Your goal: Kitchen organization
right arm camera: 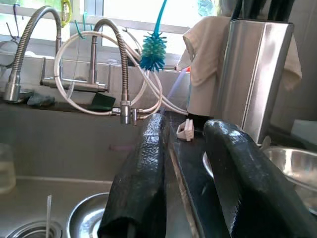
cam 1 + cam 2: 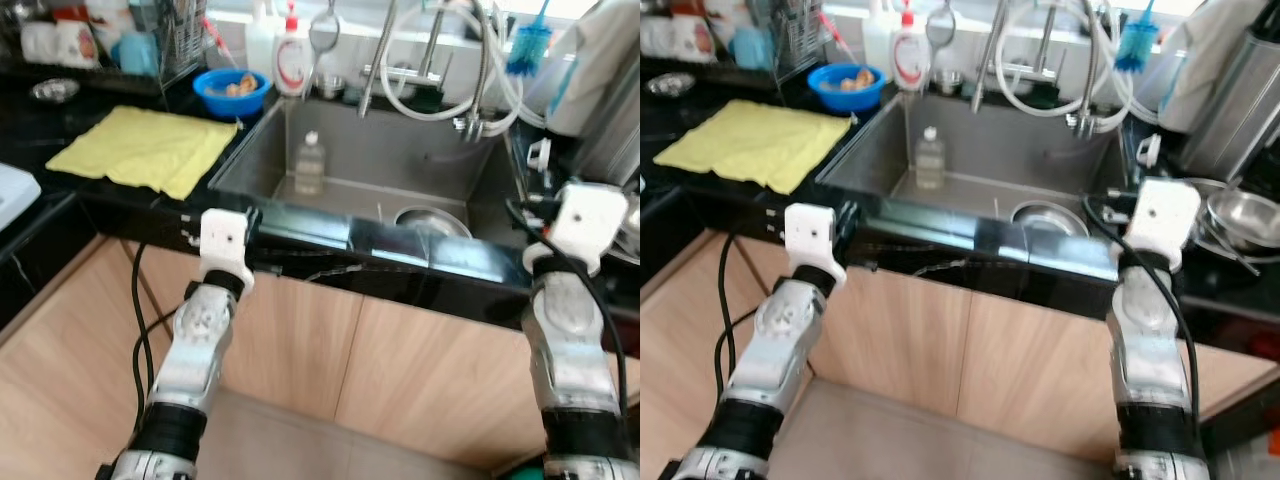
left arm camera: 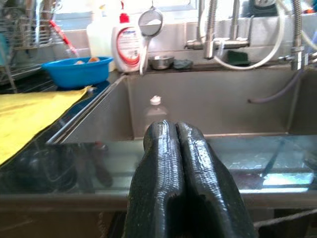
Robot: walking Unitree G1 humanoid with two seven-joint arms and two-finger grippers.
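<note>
I stand at a steel sink [image 2: 400, 165] set in a black counter. A clear plastic bottle [image 2: 309, 165] stands upright inside the sink, with a steel bowl [image 2: 432, 222] near the front wall. My left gripper [image 3: 174, 130] is shut with nothing in it, held at the sink's front edge and pointing toward the bottle. My right gripper [image 1: 188, 124] is open and empty, at the sink's right front corner. A yellow cloth [image 2: 140, 148] lies flat on the counter left of the sink.
Behind the cloth is a blue bowl [image 2: 231, 92] with food, beside a dish soap bottle [image 2: 291, 55] and a dish rack [image 2: 150, 40]. Faucets and hoses [image 2: 430, 70] hang over the sink's back. Steel bowls [image 2: 1240, 215] and a steel holder [image 1: 252, 74] crowd the right counter.
</note>
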